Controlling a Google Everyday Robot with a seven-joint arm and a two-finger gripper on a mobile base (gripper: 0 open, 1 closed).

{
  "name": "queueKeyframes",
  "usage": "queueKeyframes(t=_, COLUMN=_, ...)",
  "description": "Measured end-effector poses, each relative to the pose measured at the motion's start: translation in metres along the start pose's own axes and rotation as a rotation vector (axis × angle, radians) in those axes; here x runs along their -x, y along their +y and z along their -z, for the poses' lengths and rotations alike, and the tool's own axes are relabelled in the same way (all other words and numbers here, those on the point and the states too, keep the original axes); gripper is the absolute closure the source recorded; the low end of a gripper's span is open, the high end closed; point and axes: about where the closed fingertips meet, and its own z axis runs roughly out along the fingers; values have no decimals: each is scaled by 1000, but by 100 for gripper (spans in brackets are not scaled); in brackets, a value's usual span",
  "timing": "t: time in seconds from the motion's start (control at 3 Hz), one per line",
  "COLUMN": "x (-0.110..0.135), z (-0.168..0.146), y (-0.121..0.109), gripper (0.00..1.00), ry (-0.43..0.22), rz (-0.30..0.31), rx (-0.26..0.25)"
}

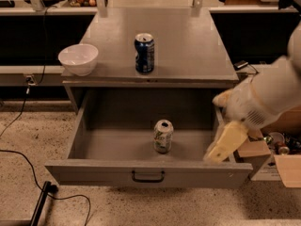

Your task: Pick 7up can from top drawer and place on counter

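Observation:
The 7up can (pixel 163 136), pale green and white with a silver top, stands upright in the middle of the open top drawer (pixel 94 172). The grey counter (pixel 188 46) lies above and behind the drawer. My arm comes in from the right. Its pale gripper end (pixel 225 144) hangs over the drawer's right front corner, to the right of the can and apart from it. It holds nothing that I can see.
A dark blue can (pixel 144 53) stands near the counter's front middle. A white bowl (pixel 78 59) sits at its front left corner. Black cables (pixel 28 168) run over the floor at the left. Cardboard boxes (pixel 287 169) stand to the right of the drawer.

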Motion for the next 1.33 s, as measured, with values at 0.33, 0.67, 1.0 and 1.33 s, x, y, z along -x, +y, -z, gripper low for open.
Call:
queueKeyframes(t=0.33, x=9, z=-26, y=18, gripper=0, ry=-70, rz=-41, rx=31)
queueKeyframes(t=0.67, x=14, z=-27, y=21, gripper=0, ry=-77, rz=-17, rx=52)
queueKeyframes(t=1.0, x=30, z=-59, y=7, gripper=0, ry=-173, rz=19, rx=76)
queueKeyframes(t=1.33, x=44, z=-97, y=-22, gripper=0, ry=-314, rz=25, rx=37)
